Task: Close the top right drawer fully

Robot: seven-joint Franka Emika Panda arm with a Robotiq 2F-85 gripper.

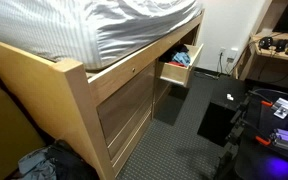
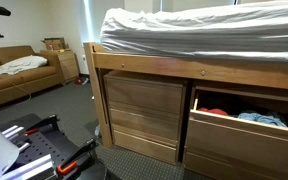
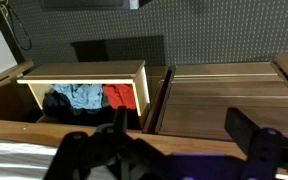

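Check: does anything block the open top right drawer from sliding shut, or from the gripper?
Nothing visible does. The top right drawer holds blue and red clothes inside its box; the open gripper has a bare gap to it.

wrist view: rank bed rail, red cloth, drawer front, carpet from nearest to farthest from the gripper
1. Bed rail, just under the gripper.
2. Red cloth, left of centre.
3. Drawer front, outer end.
4. Carpet, beyond, at top.
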